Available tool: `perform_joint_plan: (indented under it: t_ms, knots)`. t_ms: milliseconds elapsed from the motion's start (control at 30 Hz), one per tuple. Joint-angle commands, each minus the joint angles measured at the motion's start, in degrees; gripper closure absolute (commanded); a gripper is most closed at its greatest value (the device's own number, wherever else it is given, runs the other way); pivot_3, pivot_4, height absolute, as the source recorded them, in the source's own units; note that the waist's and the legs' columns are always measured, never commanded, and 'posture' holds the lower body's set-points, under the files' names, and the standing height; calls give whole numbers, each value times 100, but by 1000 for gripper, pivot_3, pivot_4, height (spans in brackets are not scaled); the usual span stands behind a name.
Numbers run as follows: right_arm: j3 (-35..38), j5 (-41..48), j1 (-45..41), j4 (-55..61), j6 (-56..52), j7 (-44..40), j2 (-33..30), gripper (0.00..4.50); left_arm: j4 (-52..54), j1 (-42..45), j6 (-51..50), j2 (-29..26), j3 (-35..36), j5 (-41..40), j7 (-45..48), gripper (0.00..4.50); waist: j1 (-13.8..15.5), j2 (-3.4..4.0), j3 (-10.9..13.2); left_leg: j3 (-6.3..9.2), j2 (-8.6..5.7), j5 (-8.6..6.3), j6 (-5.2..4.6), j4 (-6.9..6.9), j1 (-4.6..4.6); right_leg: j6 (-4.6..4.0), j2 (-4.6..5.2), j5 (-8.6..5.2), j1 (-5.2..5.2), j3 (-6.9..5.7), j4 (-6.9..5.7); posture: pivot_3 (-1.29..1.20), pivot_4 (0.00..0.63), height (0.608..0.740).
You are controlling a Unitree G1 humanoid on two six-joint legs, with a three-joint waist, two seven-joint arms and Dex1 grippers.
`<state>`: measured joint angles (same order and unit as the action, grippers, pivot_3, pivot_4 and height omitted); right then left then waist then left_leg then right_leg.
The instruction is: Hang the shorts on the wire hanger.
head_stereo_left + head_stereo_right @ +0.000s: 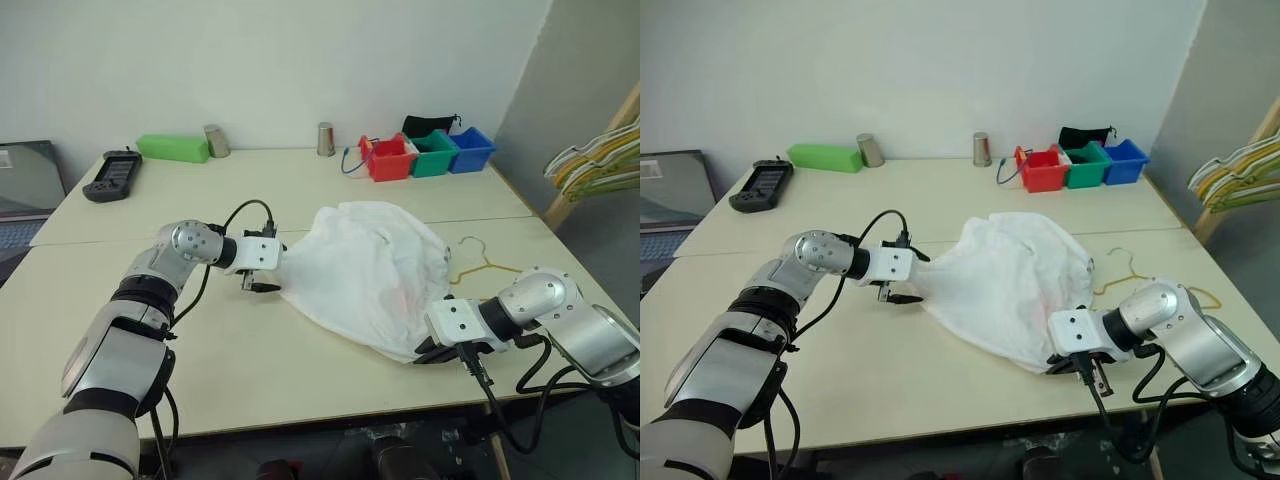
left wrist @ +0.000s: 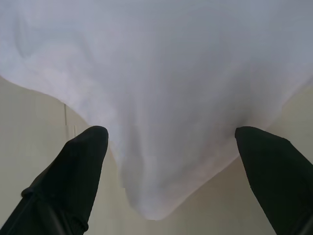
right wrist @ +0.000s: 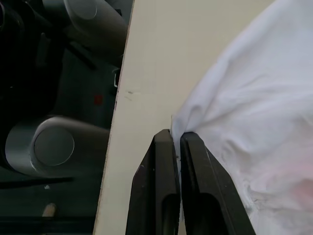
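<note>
The white wrinkled shorts (image 1: 372,270) lie bunched in the middle of the table (image 1: 250,370), with a faint pink mark near their right side. The yellow wire hanger (image 1: 487,265) lies flat just right of them, its near part hidden behind my right arm. My left gripper (image 1: 262,286) is open at the shorts' left edge. In the left wrist view a pointed corner of the shorts (image 2: 156,191) hangs between its spread fingers (image 2: 73,171). My right gripper (image 1: 430,352) is shut on the shorts' front right corner near the table's front edge; the fabric edge (image 3: 244,117) is pinched at its tips (image 3: 176,136).
Red, green and blue bins (image 1: 428,154) stand at the back right. A green box (image 1: 173,148), two metal cups (image 1: 216,141) and a black handheld device (image 1: 112,175) sit along the back left. A bunch of hangers (image 1: 595,160) hangs off the table's right.
</note>
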<state>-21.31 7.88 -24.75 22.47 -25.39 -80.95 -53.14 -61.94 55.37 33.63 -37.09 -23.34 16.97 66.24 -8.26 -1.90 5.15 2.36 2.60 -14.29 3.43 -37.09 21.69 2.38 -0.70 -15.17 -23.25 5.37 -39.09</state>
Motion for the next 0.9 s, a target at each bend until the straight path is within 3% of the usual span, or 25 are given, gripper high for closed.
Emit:
perform_joint_plan:
  t_ms: [33,167,433,667,900]
  knots:
    - [153,40,-37,120,-2,91,-52,4500,-414,346,21,137,117,-189,846,40,-61,0,0,0,0,0,0,0,0,15,0,-9,0,0,0,-172,42,740]
    - [111,27,-37,79,18,147,-36,4500,-577,538,11,157,190,-196,1145,40,-146,0,0,5,0,0,0,0,6,16,-2,-9,0,-1,0,-178,47,740]
    - [25,2,-129,-41,6,214,87,4500,-815,544,194,160,-135,506,552,40,-296,1,1,20,0,-1,-1,3,8,19,-4,-11,0,-5,1,-175,55,740]
    - [-27,-42,-209,-138,6,276,199,4500,-995,661,192,183,-108,728,-148,1339,-283,2,0,25,0,-1,-2,3,2,20,-6,-12,6,-6,-3,-169,60,740]
    - [-60,-97,-295,-234,28,359,313,4500,-1013,754,168,145,91,573,-171,2722,-288,2,1,29,0,-1,-2,4,6,20,-9,-12,4,-7,-1,-162,59,740]
